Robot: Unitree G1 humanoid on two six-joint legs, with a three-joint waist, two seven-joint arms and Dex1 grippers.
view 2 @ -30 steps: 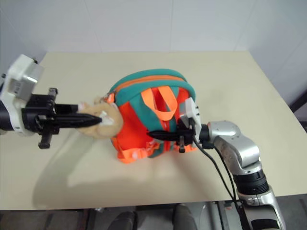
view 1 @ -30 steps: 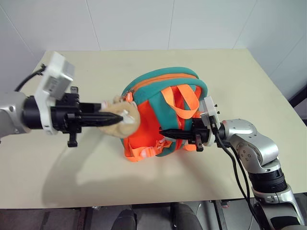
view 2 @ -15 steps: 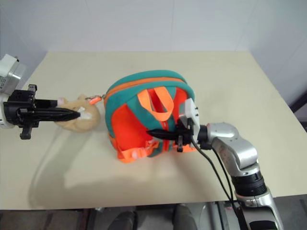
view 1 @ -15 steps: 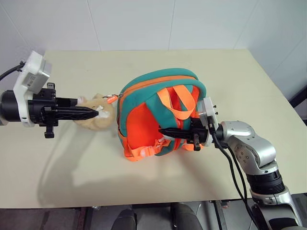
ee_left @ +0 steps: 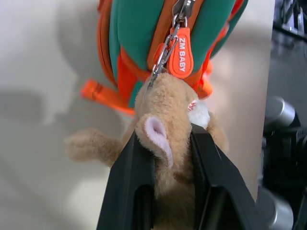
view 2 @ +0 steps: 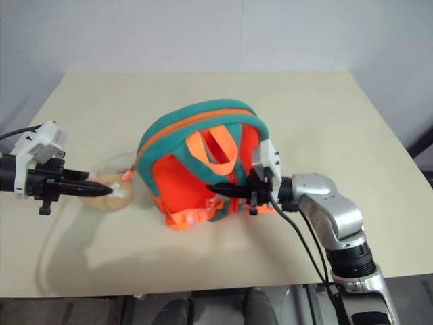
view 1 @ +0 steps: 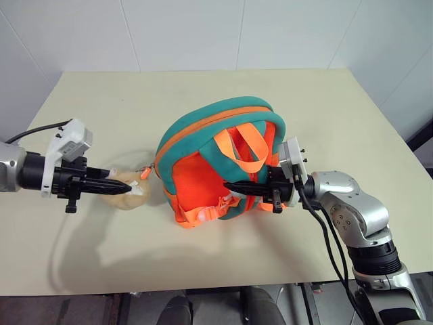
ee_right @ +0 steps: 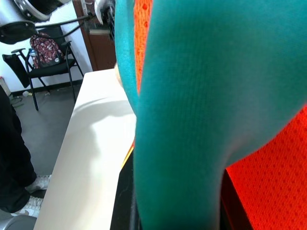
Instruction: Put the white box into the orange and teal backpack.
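The orange and teal backpack [view 1: 220, 159] stands upright near the middle of the cream worktop [view 1: 325, 115], its teal top arch and orange zipper line facing the far side, its orange carry loop and teal straps toward the near edge. The white box cannot be seen in any view.

The right tool [view 1: 233, 186] reaches in level from the right, its two black fingers clamped together on a teal strap low on the backpack's near face. The right wrist view confirms this: teal strap fabric runs between the dark fingers, with orange mesh beside it. That view also takes in a chair beyond the worktop's end with a dark bag on it, and a person's leg and shoe on the grey floor.

The left tool [view 1: 128, 189] is clamped on the tan plush bear [ee_left: 170, 129], which is held in the air just left of the backpack. The left wrist view shows the bear's chain running up to an orange zipper pull [ee_left: 181, 56] with lettering, the zipper closed there.

Bare worktop lies open behind the backpack and to its right; the near edge is closer.
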